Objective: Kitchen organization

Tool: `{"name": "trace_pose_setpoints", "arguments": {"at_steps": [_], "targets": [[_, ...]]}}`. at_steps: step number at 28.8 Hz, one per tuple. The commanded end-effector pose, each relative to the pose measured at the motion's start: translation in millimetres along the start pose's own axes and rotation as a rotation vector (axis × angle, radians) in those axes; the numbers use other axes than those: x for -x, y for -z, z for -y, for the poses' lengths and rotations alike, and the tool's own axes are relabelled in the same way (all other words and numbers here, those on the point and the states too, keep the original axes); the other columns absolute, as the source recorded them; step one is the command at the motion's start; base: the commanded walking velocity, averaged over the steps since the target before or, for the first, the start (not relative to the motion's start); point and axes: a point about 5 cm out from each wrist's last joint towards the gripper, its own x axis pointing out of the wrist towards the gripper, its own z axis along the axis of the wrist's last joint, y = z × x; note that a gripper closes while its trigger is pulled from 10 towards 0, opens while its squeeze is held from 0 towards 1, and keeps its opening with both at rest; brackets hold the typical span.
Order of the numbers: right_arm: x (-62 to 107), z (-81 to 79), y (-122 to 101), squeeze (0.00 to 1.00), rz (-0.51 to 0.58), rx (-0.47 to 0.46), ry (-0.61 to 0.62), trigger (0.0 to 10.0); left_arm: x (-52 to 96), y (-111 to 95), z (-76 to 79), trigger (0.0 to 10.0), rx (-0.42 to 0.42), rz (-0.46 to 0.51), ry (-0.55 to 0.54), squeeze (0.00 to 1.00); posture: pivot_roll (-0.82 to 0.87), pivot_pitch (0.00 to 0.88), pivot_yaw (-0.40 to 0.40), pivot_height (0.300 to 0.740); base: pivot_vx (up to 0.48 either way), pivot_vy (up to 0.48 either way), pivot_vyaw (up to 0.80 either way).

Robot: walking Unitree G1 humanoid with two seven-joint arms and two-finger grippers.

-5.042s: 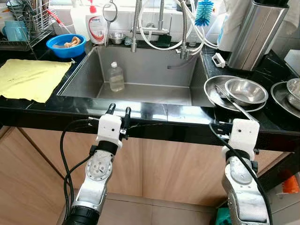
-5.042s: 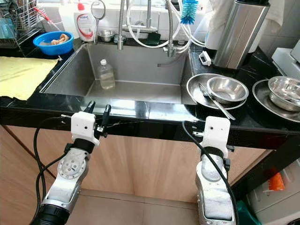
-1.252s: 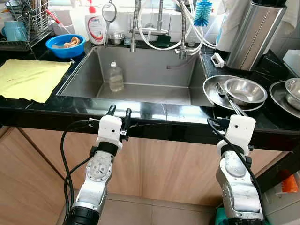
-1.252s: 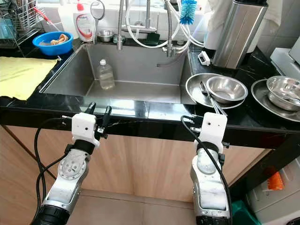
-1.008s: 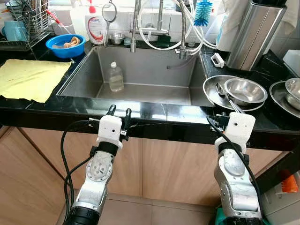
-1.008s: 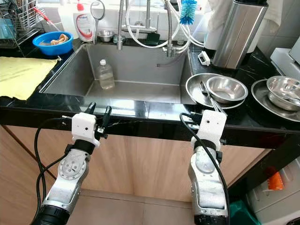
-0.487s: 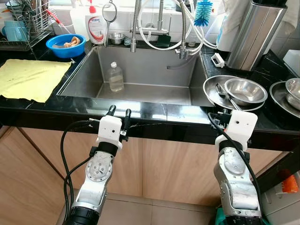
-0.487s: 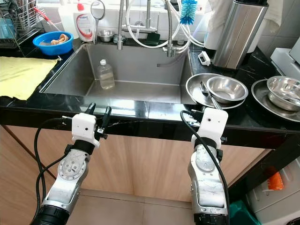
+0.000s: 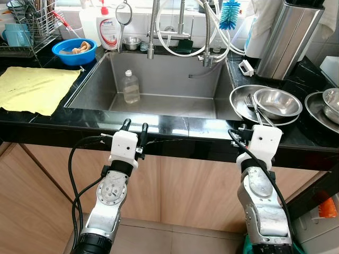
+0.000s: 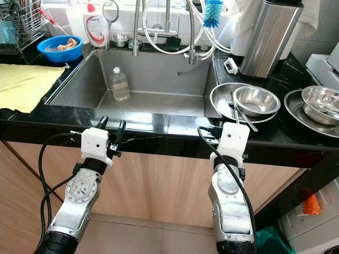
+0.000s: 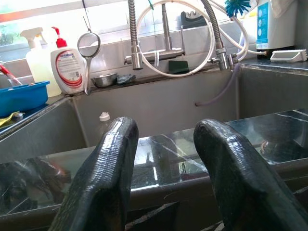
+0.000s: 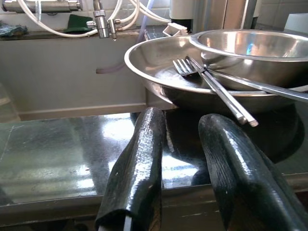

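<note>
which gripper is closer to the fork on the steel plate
Right. The right gripper sits at the counter edge just before the fork; the left gripper is far off, before the sink.

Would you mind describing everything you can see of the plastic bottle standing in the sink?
The plastic bottle is small and clear, with a rounded shoulder, a short neck and a white cap. It stands upright on the floor of the steel sink, toward its left half and near the back wall, apart from the walls. It looks nearly empty, though its contents are hard to judge. Nothing else touches it.
</note>
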Motion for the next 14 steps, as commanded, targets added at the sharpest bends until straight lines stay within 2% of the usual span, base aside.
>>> {"name": "trace_pose_setpoints", "arguments": {"at_steps": [1, 7, 8, 14], "targets": [[-0.4, -3.1, 1.7, 0.0, -0.018, 0.0, -0.017, 10.0, 0.1, 2.1, 3.7, 10.0, -0.017, -0.008, 0.021, 0.0, -0.14, 0.0, -0.034, 0.706, 0.0, 0.0, 0.0], [0.2, -1.8, 1.2, 0.0, -0.013, 0.008, -0.009, 10.0, 0.8, 2.6, 4.2, 10.0, -0.017, -0.011, 0.021, 0.0, -0.14, 0.0, -0.036, 0.706, 0.0, 0.0, 0.0], [0.4, -0.3, 0.3, 1.0, -0.004, -0.001, -0.002, 10.0, 1.0, 2.8, 4.2, 10.0, -0.017, -0.012, 0.02, 0.0, -0.14, 0.0, -0.036, 0.706, 0.0, 0.0, 0.0], [-0.4, 3.6, -2.8, 1.0, 0.014, 0.003, 0.02, 10.0, 1.0, 3.0, 4.5, 10.0, -0.016, -0.012, 0.02, 0.0, -0.14, 0.0, -0.037, 0.706, 0.0, 0.0, 0.0]]}}
